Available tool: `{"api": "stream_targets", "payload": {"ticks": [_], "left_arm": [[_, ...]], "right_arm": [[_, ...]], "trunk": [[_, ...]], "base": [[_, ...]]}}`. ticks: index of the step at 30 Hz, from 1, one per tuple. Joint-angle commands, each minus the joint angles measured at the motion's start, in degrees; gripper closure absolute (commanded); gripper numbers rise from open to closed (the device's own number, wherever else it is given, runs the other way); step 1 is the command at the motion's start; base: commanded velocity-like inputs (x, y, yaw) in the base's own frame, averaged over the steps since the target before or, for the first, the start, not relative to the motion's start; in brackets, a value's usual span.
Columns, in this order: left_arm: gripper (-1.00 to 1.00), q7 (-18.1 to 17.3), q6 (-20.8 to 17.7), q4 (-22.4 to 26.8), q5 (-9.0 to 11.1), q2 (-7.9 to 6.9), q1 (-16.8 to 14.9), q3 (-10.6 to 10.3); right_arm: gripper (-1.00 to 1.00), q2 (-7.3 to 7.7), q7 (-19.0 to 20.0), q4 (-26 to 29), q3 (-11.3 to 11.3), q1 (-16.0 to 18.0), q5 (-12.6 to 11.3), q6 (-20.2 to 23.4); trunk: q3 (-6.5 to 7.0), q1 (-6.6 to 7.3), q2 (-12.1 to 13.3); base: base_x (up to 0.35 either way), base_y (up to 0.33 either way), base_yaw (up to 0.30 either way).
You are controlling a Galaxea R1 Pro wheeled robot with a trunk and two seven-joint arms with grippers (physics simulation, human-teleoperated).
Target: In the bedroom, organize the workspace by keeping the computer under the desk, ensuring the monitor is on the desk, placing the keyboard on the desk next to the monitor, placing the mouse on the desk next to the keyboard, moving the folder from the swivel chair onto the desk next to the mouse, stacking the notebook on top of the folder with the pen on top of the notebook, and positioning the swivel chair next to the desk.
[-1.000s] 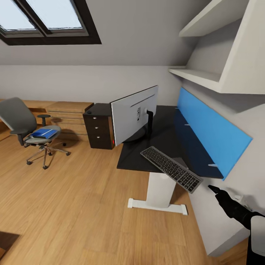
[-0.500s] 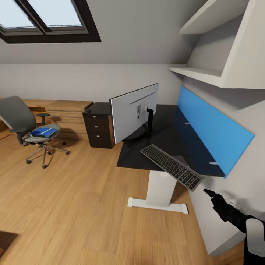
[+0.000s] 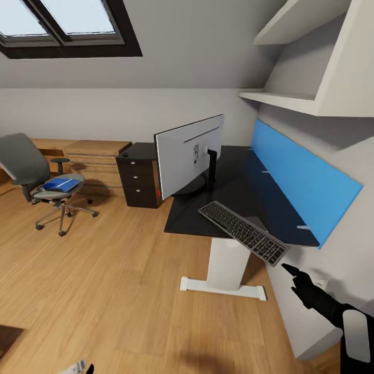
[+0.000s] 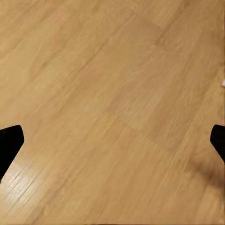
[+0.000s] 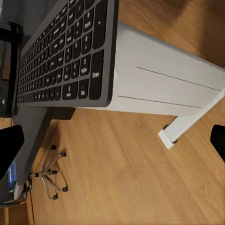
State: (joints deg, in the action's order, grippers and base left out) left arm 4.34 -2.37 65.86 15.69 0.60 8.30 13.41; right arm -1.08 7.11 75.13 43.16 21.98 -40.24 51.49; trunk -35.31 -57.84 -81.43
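Note:
The desk [image 3: 244, 179] has a black top and a blue back panel. On it the monitor [image 3: 189, 156] stands with its light-grey back toward me. The keyboard [image 3: 241, 232] lies slanted on the desk's near corner, one end jutting past the edge; up close the keyboard [image 5: 65, 51] shows above the white desk leg [image 5: 159, 79]. My right gripper [image 3: 289, 271] [image 5: 112, 145] is open, just below and beyond that jutting end, not touching it. Far left, the swivel chair [image 3: 23, 163] carries the blue folder [image 3: 58, 184] on its seat. My left gripper [image 4: 112, 143] hangs open over bare floor.
Black drawers [image 3: 139, 179] stand at the desk's left end with a small black lump [image 3: 123, 155] on top. Low wooden cabinets [image 3: 96, 156] line the back wall. White shelves [image 3: 291, 101] hang above the desk. Wood floor [image 3: 104, 270] stretches between chair and desk.
My right gripper has crept up and leftward, closer to the keyboard's jutting end. The view has shifted slightly, and the tip of my left arm now shows at the bottom edge.

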Motion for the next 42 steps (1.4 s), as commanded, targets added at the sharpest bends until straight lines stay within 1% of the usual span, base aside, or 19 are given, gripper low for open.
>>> {"api": "stream_targets", "payload": {"ticks": [1, 2, 4, 5, 7, 8, 10, 11, 14, 15, 16, 17, 26, 28, 34, 37, 38, 41, 42], "left_arm": [[-1.00, 0.15, -0.43, 2.05, 0.53, 0.22, 0.23, -0.08], [-1.00, 0.17, -0.73, 4.02, 0.51, 0.46, 0.56, -0.16], [-1.00, 0.20, -4.23, 12.88, -0.40, 1.38, 2.60, -0.41], [-1.00, 0.22, -12.40, 20.96, -1.95, 2.23, 4.32, -0.67], [-1.00, 0.23, -18.59, 23.86, -2.56, 2.81, 4.94, -1.76], [-1.00, 0.24, -20.18, 24.48, -2.71, 2.94, 5.07, -2.39], [-1.00, 0.30, -24.32, 26.20, -3.17, 3.21, 5.45, -7.23], [-1.00, 0.20, -24.74, 23.48, -3.41, 3.20, 5.60, -9.13], [-1.00, 0.17, -23.30, 19.15, -3.52, 2.90, 5.64, -9.60], [-1.00, 0.15, -21.22, 17.23, -3.57, 2.44, 5.65, -9.80], [-1.00, 0.10, -18.10, 15.98, -3.58, 1.67, 5.66, -9.95], [-1.00, 0.00, -11.54, 14.31, -3.46, 0.00, 5.67, -10.17], [-1.00, -0.03, -9.26, 13.65, -3.34, -0.59, 5.67, -10.24], [-1.00, 0.04, -8.98, 12.03, -3.38, -0.55, 5.67, -10.31], [-1.00, 0.08, -8.90, 10.37, -3.43, -0.45, 5.67, -10.40], [-1.00, 0.10, -8.88, 9.93, -3.44, -0.44, 5.67, -10.42], [-1.00, 0.13, -8.88, 9.80, -3.46, -0.43, 5.67, -10.42], [-1.00, 0.14, -8.88, 9.73, -3.46, -0.43, 5.67, -10.43], [-1.00, 0.14, -8.88, 9.69, -3.47, -0.42, 5.67, -10.43]], "right_arm": [[-1.00, -0.08, 0.72, 0.00, 0.16, 0.08, 0.52, 0.17], [-1.00, -0.09, 0.84, -0.01, 0.11, 0.08, 0.52, 0.00], [-1.00, -0.18, 1.15, -0.01, -0.72, 0.08, 0.51, -1.37], [-1.00, -0.21, 1.56, 0.00, -2.77, 0.08, 0.45, -4.08], [-1.00, -0.23, 2.49, 0.01, -4.02, 0.08, 0.38, -6.30], [-1.00, -0.21, 2.96, 0.01, -4.29, 0.08, 0.35, -6.91], [-1.00, -0.19, 6.10, -0.04, -4.98, 0.08, 0.32, -8.81], [-1.00, -0.13, 8.86, -0.08, -5.12, 0.08, 0.33, -9.26], [-1.00, -0.14, 10.81, -0.32, -5.16, 0.08, 0.39, -9.37], [-1.00, -0.10, 11.61, -0.80, -5.17, 0.08, 0.43, -9.43], [-1.00, 0.01, 12.13, -1.95, -5.16, 0.08, 0.44, -9.48], [-1.00, 0.22, 12.85, -5.51, -4.56, 0.08, 0.43, -9.55], [-1.00, 0.19, 13.51, -6.51, -1.82, 0.08, 0.46, -9.61], [-1.00, 0.13, 13.61, -6.50, 0.90, 0.08, 0.50, -9.65], [-1.00, 0.12, 13.30, -6.58, 1.57, 0.08, 0.56, -9.81], [-1.00, 0.11, 9.61, -6.82, 1.73, 0.19, 0.37, -11.31], [-1.00, 0.11, 5.38, -6.90, 1.84, 0.31, -1.15, -11.68], [-1.00, 0.14, 2.00, -7.16, 2.05, 0.37, -4.16, -11.82], [-1.00, 0.20, -0.27, -7.49, 2.15, 0.39, -7.46, -11.86]], "trunk": [[-0.23, -0.23, -0.44], [-0.41, -0.45, -0.85], [-0.77, -0.89, -1.65], [-0.77, -0.89, -1.65], [-0.77, -0.89, -1.65], [-0.77, -0.89, -1.65], [-0.77, -0.89, -1.65], [-0.77, -0.89, -1.65], [-0.77, -0.89, -1.65], [-0.77, -0.89, -1.65], [-0.77, -0.89, -1.65], [-0.77, -0.89, -1.65], [-0.77, -0.89, -1.65], [-0.77, -0.89, -1.65], [-0.77, -0.89, -1.65], [-0.77, -0.89, -1.65], [-0.77, -0.89, -1.65], [-0.77, -0.89, -1.65], [-0.77, -0.89, -1.65]], "base": [[0.000, 0.000, 0.000], [0.000, 0.000, 0.000], [0.000, 0.000, 0.000], [0.000, 0.000, 0.000], [0.000, 0.000, 0.000], [0.000, 0.000, 0.000], [0.000, 0.000, 0.000], [0.000, 0.000, 0.000], [0.000, 0.000, 0.000], [0.000, 0.000, 0.000], [0.000, 0.000, 0.000], [0.000, 0.000, 0.000], [0.000, 0.000, 0.000], [0.000, 0.000, 0.000], [0.000, 0.000, 0.000], [0.000, 0.000, 0.000], [0.000, 0.000, 0.000], [0.000, 0.000, 0.000], [0.000, 0.000, 0.000]]}}
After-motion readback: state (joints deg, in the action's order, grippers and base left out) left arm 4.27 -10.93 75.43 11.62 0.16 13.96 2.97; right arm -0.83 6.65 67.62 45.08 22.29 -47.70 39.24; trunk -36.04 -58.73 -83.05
